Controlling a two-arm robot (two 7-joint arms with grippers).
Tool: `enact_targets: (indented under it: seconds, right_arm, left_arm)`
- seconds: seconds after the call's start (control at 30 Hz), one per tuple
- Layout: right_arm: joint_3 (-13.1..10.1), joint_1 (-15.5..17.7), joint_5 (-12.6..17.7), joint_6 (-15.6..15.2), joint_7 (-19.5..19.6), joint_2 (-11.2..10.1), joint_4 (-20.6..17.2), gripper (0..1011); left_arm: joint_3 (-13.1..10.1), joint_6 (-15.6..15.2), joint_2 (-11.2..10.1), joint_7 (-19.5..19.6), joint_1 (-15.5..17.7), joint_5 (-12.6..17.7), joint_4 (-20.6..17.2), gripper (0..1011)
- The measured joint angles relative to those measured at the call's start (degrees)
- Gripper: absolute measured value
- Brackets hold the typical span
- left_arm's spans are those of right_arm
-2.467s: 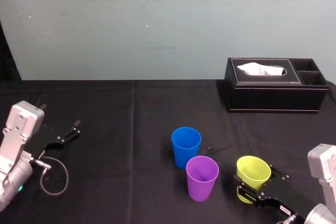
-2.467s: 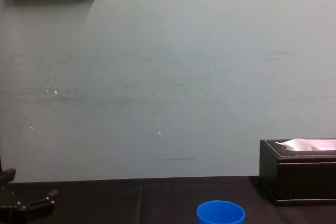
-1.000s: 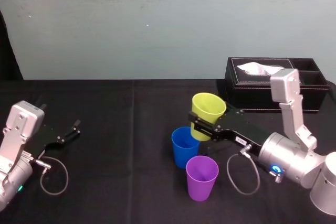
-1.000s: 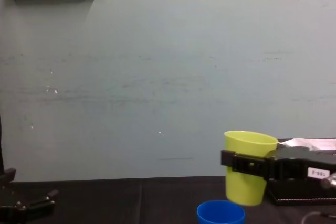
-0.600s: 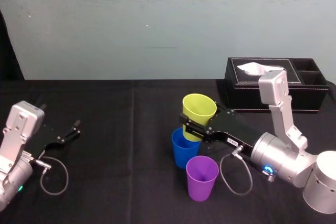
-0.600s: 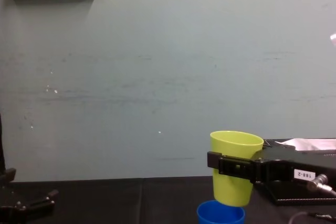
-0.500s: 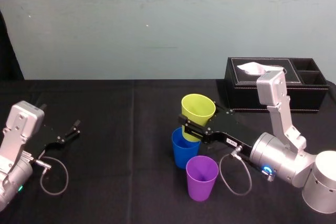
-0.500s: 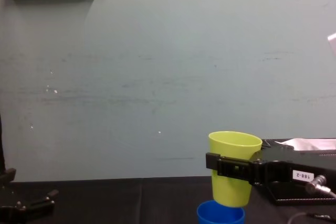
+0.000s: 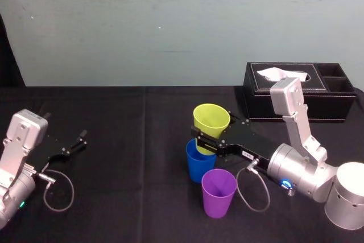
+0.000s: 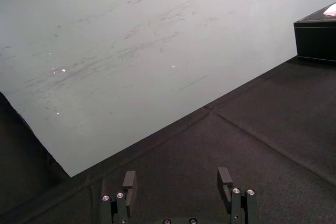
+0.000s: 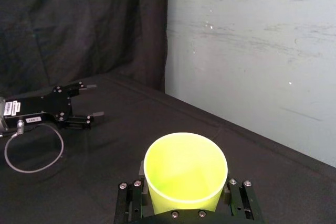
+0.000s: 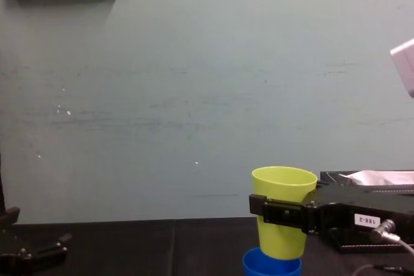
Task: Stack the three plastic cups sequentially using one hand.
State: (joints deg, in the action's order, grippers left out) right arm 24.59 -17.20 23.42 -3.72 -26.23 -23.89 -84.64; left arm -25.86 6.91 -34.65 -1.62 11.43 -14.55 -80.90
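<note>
the blue cup (image 12: 272,267) is cut off below its rim by the chest view's lower edge.

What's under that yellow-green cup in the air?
The blue cup stands directly below the yellow-green cup, whose base meets its rim; the right gripper grips the upper one. The blue cup's inside is mostly covered. The left gripper idles far left.

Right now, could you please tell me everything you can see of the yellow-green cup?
The yellow-green cup is a smooth, tapered tumbler, plastic by its look, empty inside, mouth up and roughly upright. The right gripper clamps its wall from both sides below the rim and holds it off the table, directly over the blue cup. Its base is level with the blue cup's mouth; whether the two touch cannot be told. Nothing else touches it.
</note>
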Motion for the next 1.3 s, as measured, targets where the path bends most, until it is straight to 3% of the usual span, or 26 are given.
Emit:
enact_targets:
  seconds: [1.3]
  right_arm:
    - [1.1, -1.5, -1.6, -0.3, -0.4, 1.7, 3.8, 743]
  left_arm:
    - [0.0, 0.0, 0.0, 0.0, 0.0, 0.0, 0.0, 1000]
